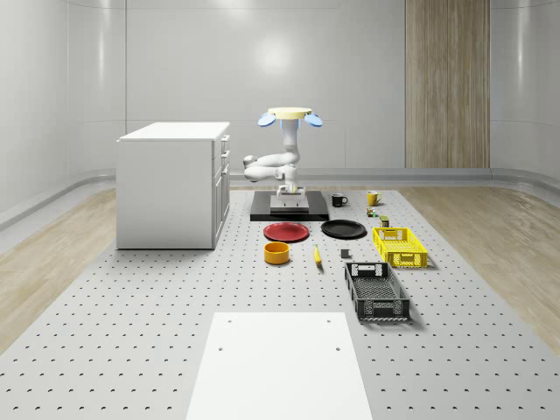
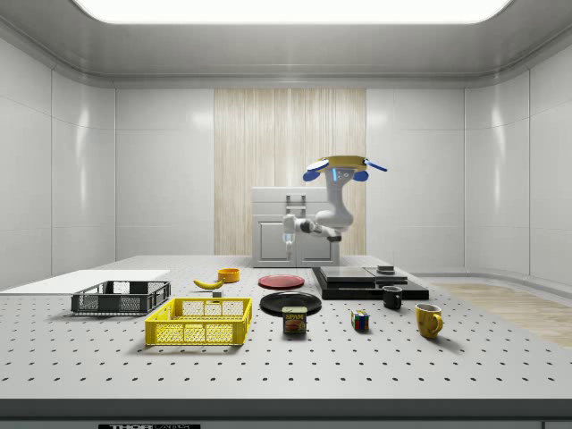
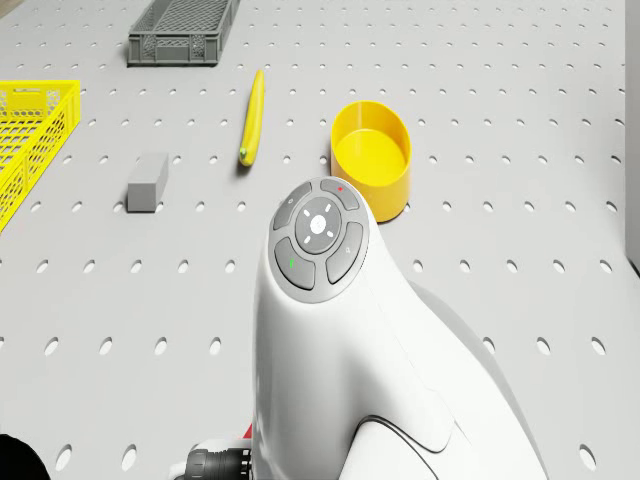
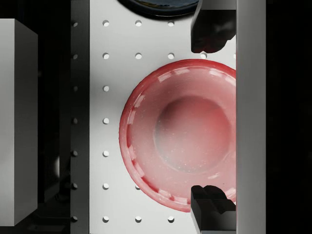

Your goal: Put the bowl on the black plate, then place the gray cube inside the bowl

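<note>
While the bowl (image 1: 276,253) sits on the table (image 1: 131,332) near the red plate (image 1: 286,232), nothing touches it; it is yellow, upright and open-mouthed, just left of the banana (image 1: 317,255) in the whole-scene view. Farther back and to the right of the red plate lies the black plate (image 1: 343,229), bare on top. The gray cube (image 1: 346,254) rests flat on the table right of the banana, between it and the yellow crate (image 1: 400,246), well apart from the bowl.

Over the dark pad (image 1: 290,208) at the far end of the table the drone (image 1: 290,116) hovers, its arm (image 1: 278,162) folded beneath it. From the side view the gripper (image 2: 288,238) hangs in the air, pointing down, well above the table. Looking along it in the wrist view, the gripper (image 4: 210,117) is spread wide with nothing between its fingers (image 4: 212,30), and the red plate (image 4: 178,134) lies below the gap, the black plate's edge (image 4: 158,7) just beyond.

Nearer than the cube stands the dark crate (image 1: 376,291). A white cabinet (image 1: 172,184) stands at the left. On the far right side are a black mug (image 1: 338,199), a yellow mug (image 1: 373,198), a can (image 2: 294,320) and a puzzle cube (image 2: 359,320).
</note>
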Robot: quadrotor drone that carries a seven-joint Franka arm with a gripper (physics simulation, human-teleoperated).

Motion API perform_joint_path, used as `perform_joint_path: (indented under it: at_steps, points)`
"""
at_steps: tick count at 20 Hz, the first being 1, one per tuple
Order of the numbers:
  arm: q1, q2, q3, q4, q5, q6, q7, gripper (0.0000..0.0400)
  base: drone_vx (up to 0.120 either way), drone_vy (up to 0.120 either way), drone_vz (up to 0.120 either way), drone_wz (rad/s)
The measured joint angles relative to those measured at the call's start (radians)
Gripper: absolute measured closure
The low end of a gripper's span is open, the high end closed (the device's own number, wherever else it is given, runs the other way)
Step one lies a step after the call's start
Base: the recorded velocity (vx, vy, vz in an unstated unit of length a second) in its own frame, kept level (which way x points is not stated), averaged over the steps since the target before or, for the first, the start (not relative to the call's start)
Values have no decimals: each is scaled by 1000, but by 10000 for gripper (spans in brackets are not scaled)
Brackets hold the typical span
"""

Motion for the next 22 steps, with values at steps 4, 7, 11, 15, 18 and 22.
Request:
perform_joint_path:
  at_steps: [4, 7, 11, 15, 18, 22]
  points:
    - [-3, -13, 3, 1, 6, 12, 3, 0, 120, 0, -50, 0]
    - [-6, -23, 5, 1, 10, 21, 5, 0, 120, 0, 0, 0]
    - [-9, -35, 7, 2, 16, 33, 8, 0, 120, 0, -60, 0]
    - [-12, -47, 10, 3, 21, 44, 11, 0, 120, -60, -20, 0]
    - [-14, -56, 11, 3, 25, 52, 12, 0, 120, -53, 0, 0]
    - [-17, -67, 13, 4, 30, 62, 15, 0, 120, 0, 0, 0]
